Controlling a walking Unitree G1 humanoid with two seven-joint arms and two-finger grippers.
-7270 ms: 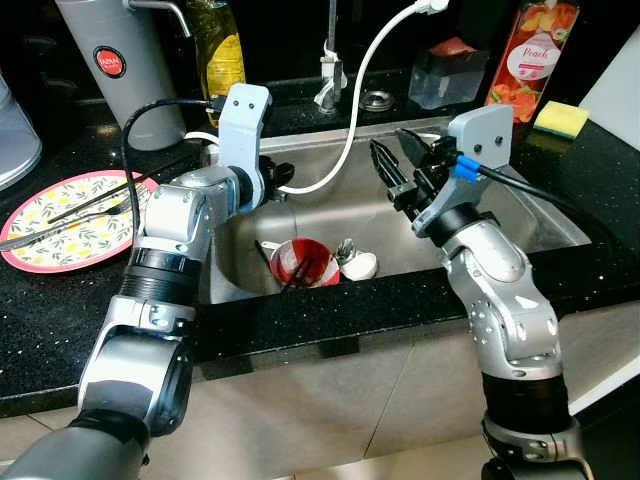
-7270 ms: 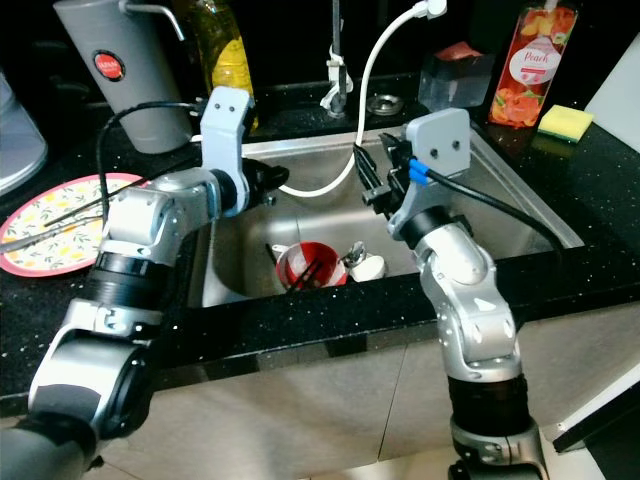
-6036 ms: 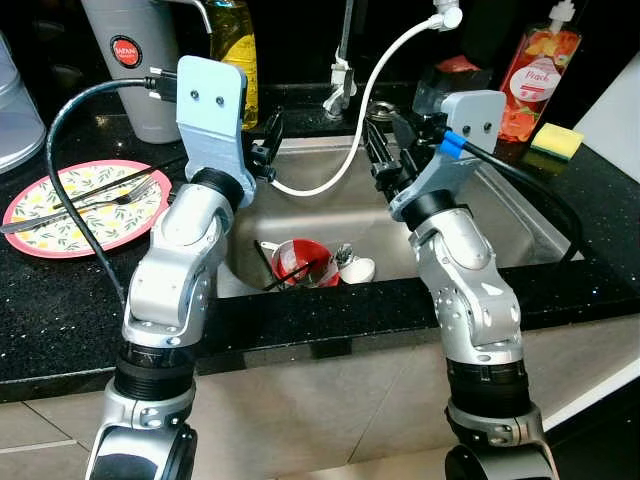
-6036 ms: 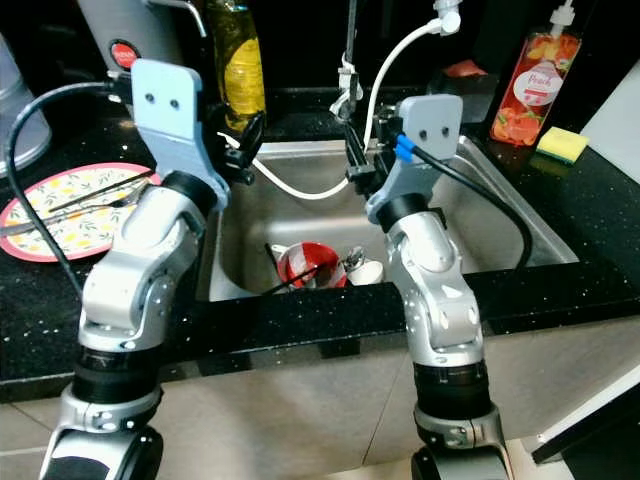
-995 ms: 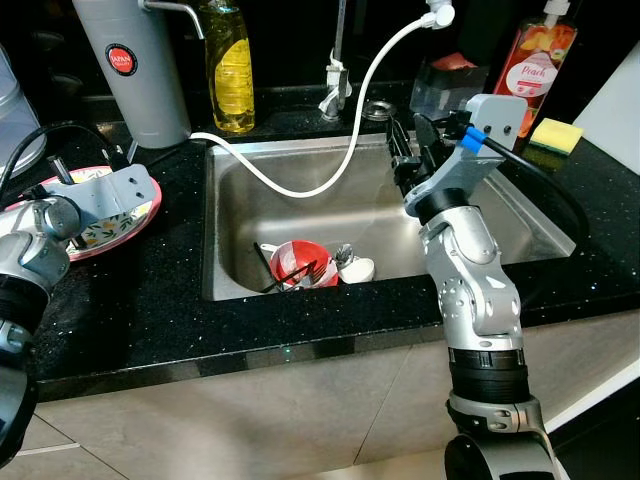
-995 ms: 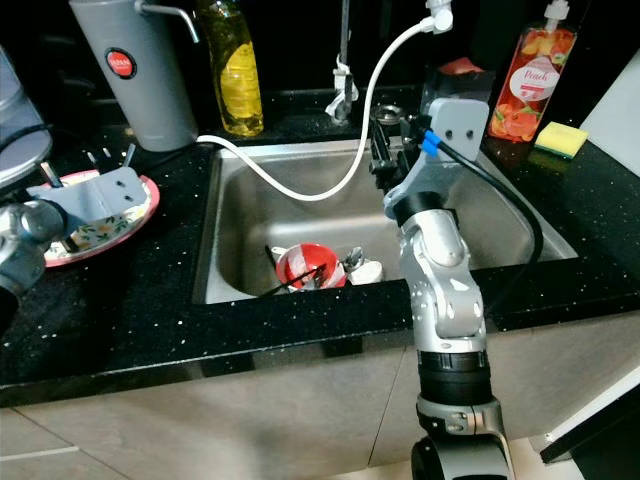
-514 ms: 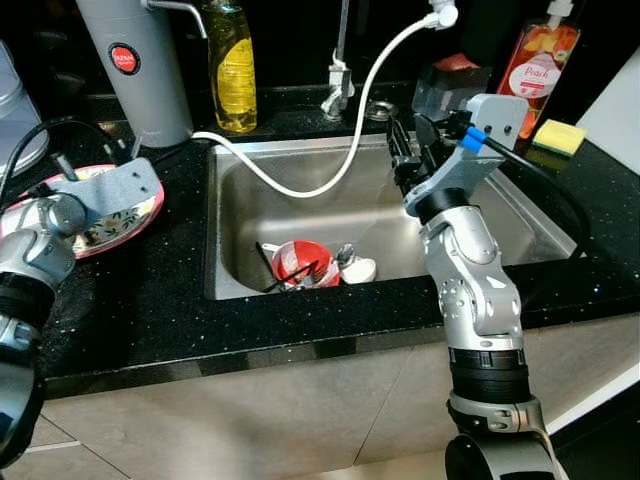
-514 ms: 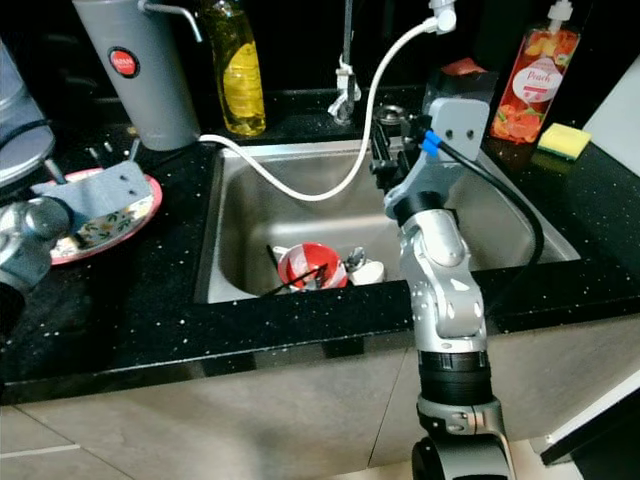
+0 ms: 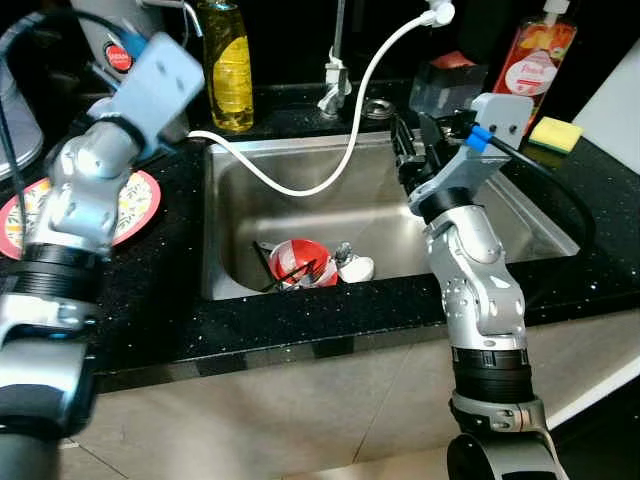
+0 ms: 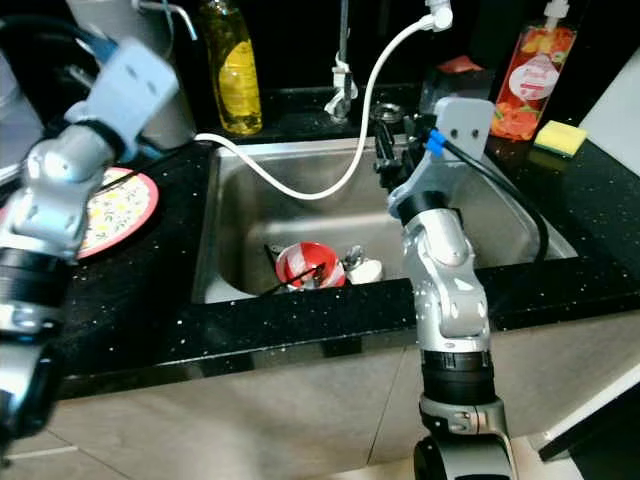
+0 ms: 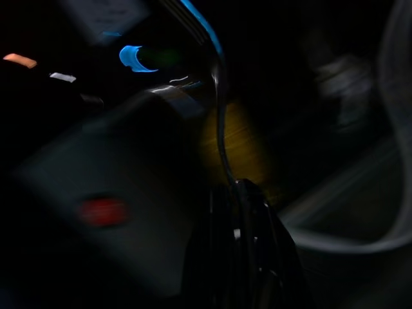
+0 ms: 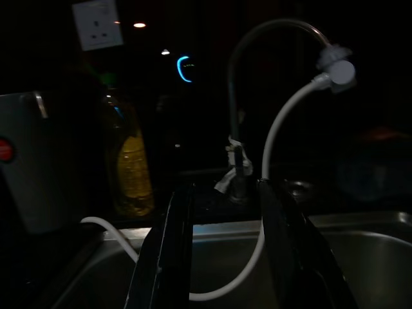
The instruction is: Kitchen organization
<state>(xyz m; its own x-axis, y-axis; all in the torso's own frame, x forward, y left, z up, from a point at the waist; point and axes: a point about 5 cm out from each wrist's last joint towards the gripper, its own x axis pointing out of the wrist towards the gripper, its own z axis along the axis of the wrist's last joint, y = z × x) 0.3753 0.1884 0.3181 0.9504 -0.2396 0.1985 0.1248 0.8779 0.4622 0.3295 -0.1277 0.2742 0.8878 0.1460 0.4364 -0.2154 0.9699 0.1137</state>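
Observation:
A pink-rimmed patterned plate point(image 9: 138, 205) lies on the black counter left of the steel sink point(image 9: 520, 215). My left arm is raised above the plate, its wrist block point(image 9: 160, 75) in front of the grey thermos. In the dark left wrist view my left gripper point(image 11: 233, 187) looks shut on a thin metal utensil point(image 11: 219, 122) that sticks out past the fingertips. In the sink basin lie a red bowl point(image 9: 295, 262) with dark sticks in it and a white cup with a spoon point(image 9: 355, 268). My right gripper point(image 9: 412, 140) hangs open and empty over the sink's right side, facing the tap.
A white hose point(image 9: 350, 140) loops from the faucet point(image 9: 333, 75) across the sink. Along the back stand a yellow soap bottle point(image 9: 228, 65), a clear box point(image 9: 445, 85) and a peach bottle point(image 9: 530, 55). A yellow sponge point(image 9: 556, 133) lies at the far right.
My left arm has swung up from low beside the plate to high in front of the grey thermos. The right arm has stayed put.

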